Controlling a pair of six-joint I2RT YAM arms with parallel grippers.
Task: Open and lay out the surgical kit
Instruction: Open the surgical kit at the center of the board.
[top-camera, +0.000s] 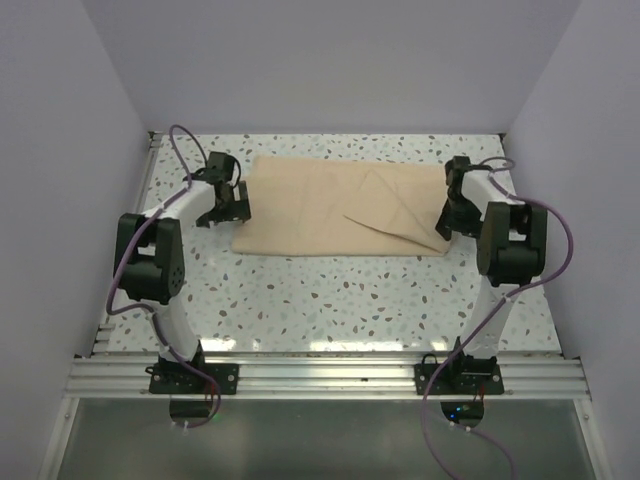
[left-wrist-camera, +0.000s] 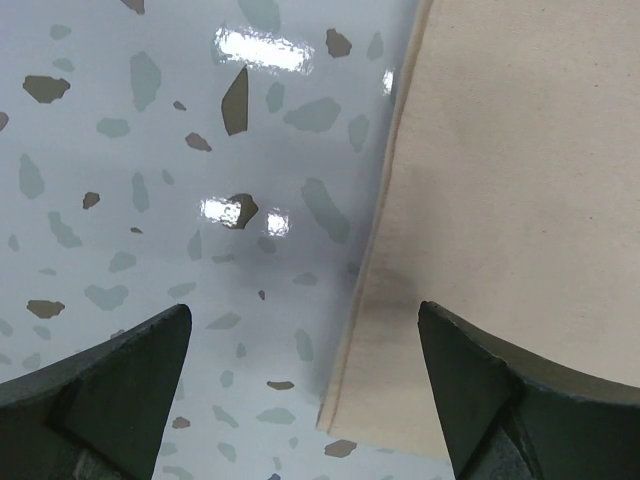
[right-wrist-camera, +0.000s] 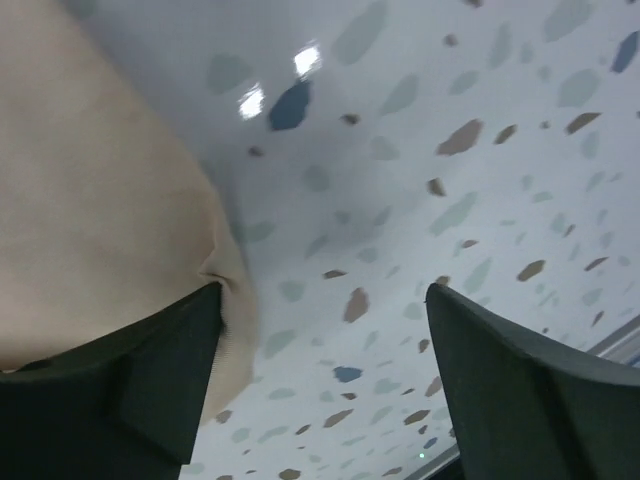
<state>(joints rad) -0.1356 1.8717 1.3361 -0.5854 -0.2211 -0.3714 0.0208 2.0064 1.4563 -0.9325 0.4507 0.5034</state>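
1. Tan cloth wrap (top-camera: 340, 205) across the upper middle of the overhead view, flat on the speckled table (top-camera: 330, 300), folded shut, with a slanting flap and creases toward its right end.
2. No tray or tools on show anywhere; probably inside the folds, though impossible to confirm.
3. Left gripper (top-camera: 228, 205) at the left end of the cloth, jaws apart and holding nothing. In its wrist view, one finger over bare table at lower left, the other over cloth at lower right, with the cloth's edge running down between them.
4. Right gripper (top-camera: 452, 215) at the right end of the cloth, near its lower right corner, jaws likewise apart and empty. In its wrist view, a rumpled cloth corner at the left of the frame, close against the left-hand finger, with bare table filling the rest. Touching or just beside: cannot tell.
5. Judged stage: the very start. Nothing unfolded yet, no grip held now.
6. Left to do: pinch a flap, peel back each fold, spread the cloth flat, then set out the tray and tools apart from one another.
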